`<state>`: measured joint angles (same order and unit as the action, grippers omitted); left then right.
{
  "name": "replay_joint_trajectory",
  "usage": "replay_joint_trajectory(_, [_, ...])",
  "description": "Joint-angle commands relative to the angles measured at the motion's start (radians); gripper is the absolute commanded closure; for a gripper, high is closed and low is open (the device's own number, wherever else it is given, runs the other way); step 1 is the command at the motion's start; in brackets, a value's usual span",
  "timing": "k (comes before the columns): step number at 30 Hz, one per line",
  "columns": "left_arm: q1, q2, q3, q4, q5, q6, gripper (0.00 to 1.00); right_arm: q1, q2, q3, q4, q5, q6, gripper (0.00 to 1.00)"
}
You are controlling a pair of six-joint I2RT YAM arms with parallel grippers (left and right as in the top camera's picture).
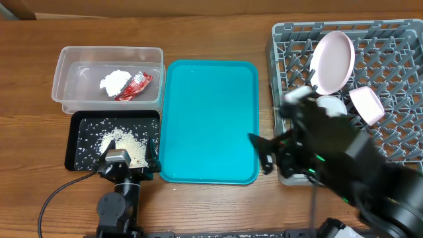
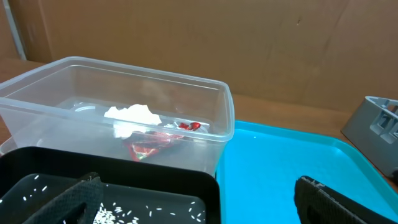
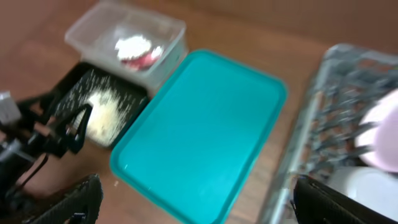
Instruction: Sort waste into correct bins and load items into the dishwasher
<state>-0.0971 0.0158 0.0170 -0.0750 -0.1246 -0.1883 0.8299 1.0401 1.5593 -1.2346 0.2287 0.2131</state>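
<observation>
Both grippers are seen spread wide, with nothing held. Directly before the left gripper (image 2: 198,186) lies the black tray (image 2: 124,177) of rice scraps (image 2: 106,216), with the clear tub (image 2: 205,112) beyond. The tissue (image 2: 132,115) and red wrapper (image 2: 152,143) are shown through the tub's wall only by the left wrist view. Ahead of the right gripper (image 3: 198,183) the teal tray (image 3: 205,137) is seen, and the dish rack (image 3: 317,124) to the right is blurred. Its large plate (image 1: 332,61) and small plate (image 1: 367,104) are sharp only overhead.

You can read no words, numbers or signs in any of these views. The red wrapper (image 1: 134,86) in the clear tub (image 1: 61,73), upper left, is too small and crumpled to show any print.
</observation>
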Motion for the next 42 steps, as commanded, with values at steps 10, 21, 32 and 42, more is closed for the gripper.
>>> replay_joint_trajectory(10, [0.008,-0.01,-0.008,0.004,-0.009,-0.014,0.0,-0.229,-0.283,-0.097,0.167,0.248,-0.001,0.0])
replay_joint_trajectory(21, [0.008,-0.01,-0.008,0.004,-0.009,-0.014,0.0,-0.505,-0.623,-0.731,0.554,0.102,0.0,0.0])
replay_joint_trajectory(32, [0.008,-0.01,-0.008,0.004,-0.009,-0.014,0.0,-0.528,-1.02,-1.326,0.914,-0.026,0.0,0.0])
replay_joint_trajectory(42, [0.008,-0.01,-0.008,0.004,-0.009,-0.014,0.0,-0.529,-1.037,-1.551,1.229,-0.024,0.0,0.0])
